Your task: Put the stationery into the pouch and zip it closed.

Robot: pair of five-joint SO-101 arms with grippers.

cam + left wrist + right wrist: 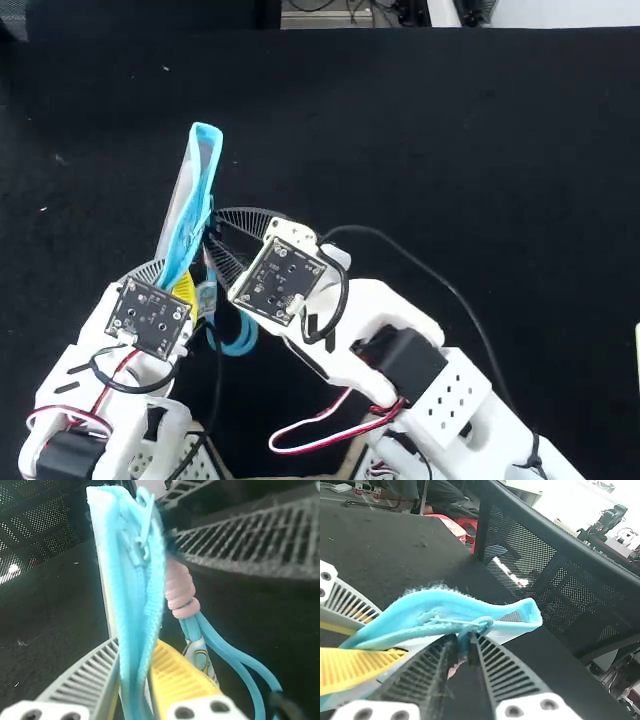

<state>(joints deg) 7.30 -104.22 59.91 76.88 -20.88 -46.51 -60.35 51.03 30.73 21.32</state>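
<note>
The left end effector (134,682) is clamped on the pouch (132,590). At the pouch's top edge, the right end effector (465,650) is clamped on the zipper pull (466,641).

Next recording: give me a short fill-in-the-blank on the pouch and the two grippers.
The pouch is light ____. The left gripper clamps it between a grey finger and a ____ one. The right gripper pinches the pouch's ____ pull.
Missing words: blue; yellow; zipper.
</note>
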